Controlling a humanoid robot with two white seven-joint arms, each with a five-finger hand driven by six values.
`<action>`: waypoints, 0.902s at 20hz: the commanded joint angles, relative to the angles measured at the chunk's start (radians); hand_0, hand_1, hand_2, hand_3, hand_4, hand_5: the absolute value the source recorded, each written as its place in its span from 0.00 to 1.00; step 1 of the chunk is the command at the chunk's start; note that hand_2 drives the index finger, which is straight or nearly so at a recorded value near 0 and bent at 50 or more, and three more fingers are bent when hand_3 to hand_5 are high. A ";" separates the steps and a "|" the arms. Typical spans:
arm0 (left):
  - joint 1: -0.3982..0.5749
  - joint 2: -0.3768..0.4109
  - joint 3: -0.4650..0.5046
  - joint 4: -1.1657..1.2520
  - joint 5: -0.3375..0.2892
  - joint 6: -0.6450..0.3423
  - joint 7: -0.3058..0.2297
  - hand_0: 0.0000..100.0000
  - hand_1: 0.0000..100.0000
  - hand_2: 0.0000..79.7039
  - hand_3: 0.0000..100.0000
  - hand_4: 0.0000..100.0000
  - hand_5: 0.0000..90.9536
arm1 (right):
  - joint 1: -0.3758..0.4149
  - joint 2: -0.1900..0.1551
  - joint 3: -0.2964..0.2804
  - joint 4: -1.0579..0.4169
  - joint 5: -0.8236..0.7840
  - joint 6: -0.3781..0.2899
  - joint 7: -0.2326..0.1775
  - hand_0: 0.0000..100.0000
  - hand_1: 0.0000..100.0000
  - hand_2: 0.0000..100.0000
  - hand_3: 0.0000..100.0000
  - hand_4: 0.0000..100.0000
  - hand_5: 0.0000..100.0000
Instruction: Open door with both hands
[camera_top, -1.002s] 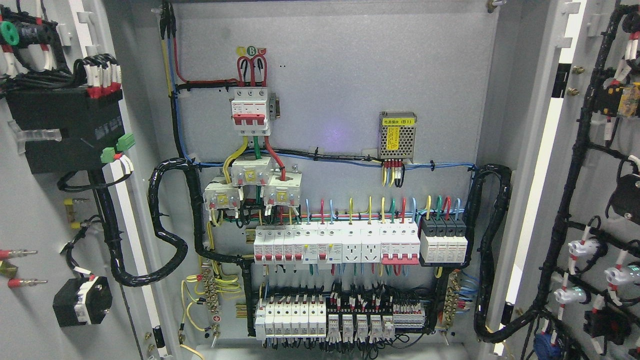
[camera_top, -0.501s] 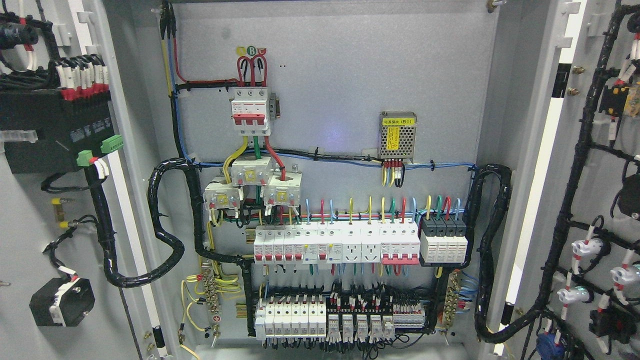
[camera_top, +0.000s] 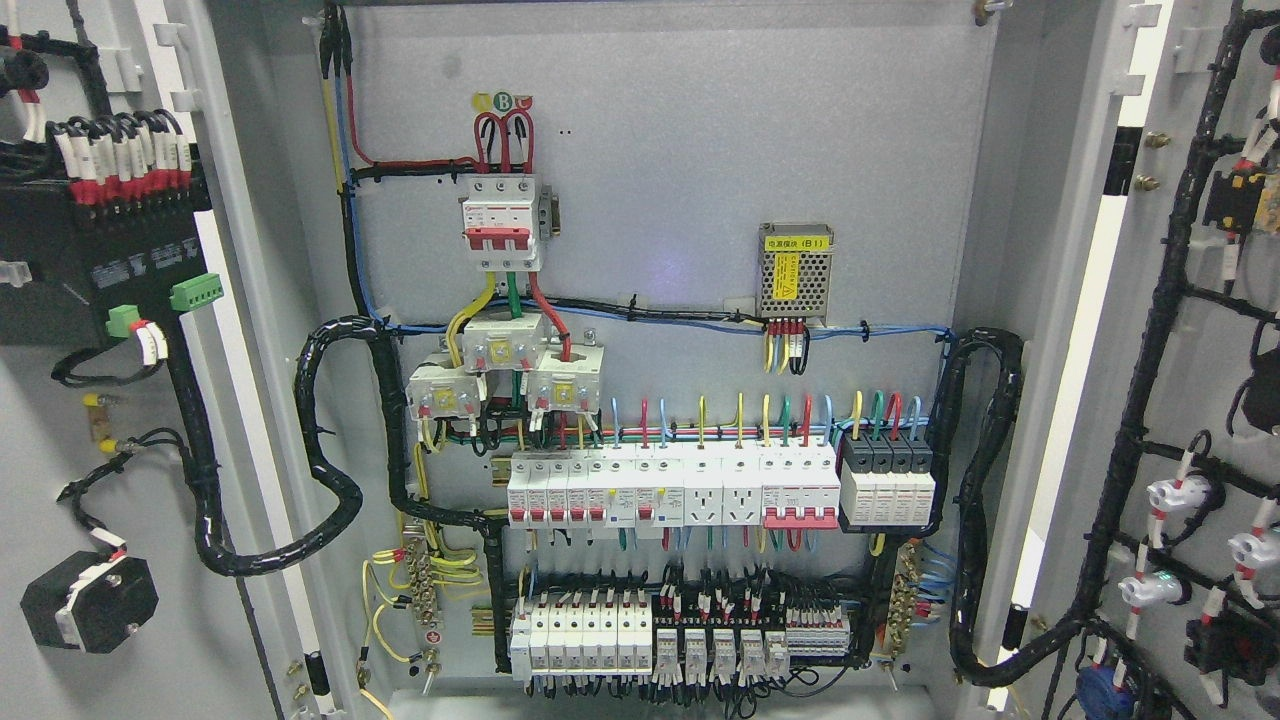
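Clearly two doors swung wide: left door (camera_top: 60, 480), right door (camera_top: 1200, 400); hand state untellable, neither visible.

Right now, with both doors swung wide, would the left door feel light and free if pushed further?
Probably heavier than bare sheet: the left door carries a black module. The black wire bundle bridging to the cabinet likely drags or limits swing.

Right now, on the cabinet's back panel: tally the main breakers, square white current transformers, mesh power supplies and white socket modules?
Red-and-white three-pole main breaker: 1
White square current transformers: 3
Metal mesh power supply with yellow label: 1
White socket modules: 2
Total: 7
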 joint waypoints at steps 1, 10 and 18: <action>-0.024 0.079 0.073 0.089 0.034 -0.075 0.003 0.00 0.00 0.00 0.00 0.03 0.00 | -0.003 -0.002 -0.007 0.012 -0.032 -0.233 -0.001 0.11 0.00 0.00 0.00 0.00 0.00; -0.116 0.112 0.111 0.218 0.048 -0.001 0.003 0.00 0.00 0.00 0.00 0.03 0.00 | -0.015 -0.005 -0.003 0.018 -0.034 -0.233 0.000 0.11 0.00 0.00 0.00 0.00 0.00; -0.172 0.140 0.150 0.295 0.059 0.109 0.003 0.00 0.00 0.00 0.00 0.03 0.00 | -0.035 -0.003 0.001 0.042 -0.034 -0.233 0.002 0.11 0.00 0.00 0.00 0.00 0.00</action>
